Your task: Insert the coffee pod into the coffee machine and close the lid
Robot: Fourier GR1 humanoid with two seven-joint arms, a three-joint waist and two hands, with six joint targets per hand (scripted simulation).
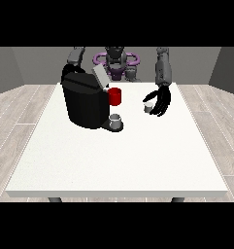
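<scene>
The white, flat-topped bench (118, 160) has its legs mostly cut off below its near edge. On it, toward the view's left, stands the black, boxy coffee machine (84, 103), its grey lid (100, 76) tilted up and open; it hides part of the robot's hand on that side. A red cylindrical part (115, 96) juts from the machine's right side, above a small grey cup (116, 119) on its drip base. Right of the machine, the black robot hand at the view's right (159, 101) hangs with relaxed, spread fingers, released, just beside the small grey coffee pod (148, 107) resting on the bench; contact is hard to judge.
</scene>
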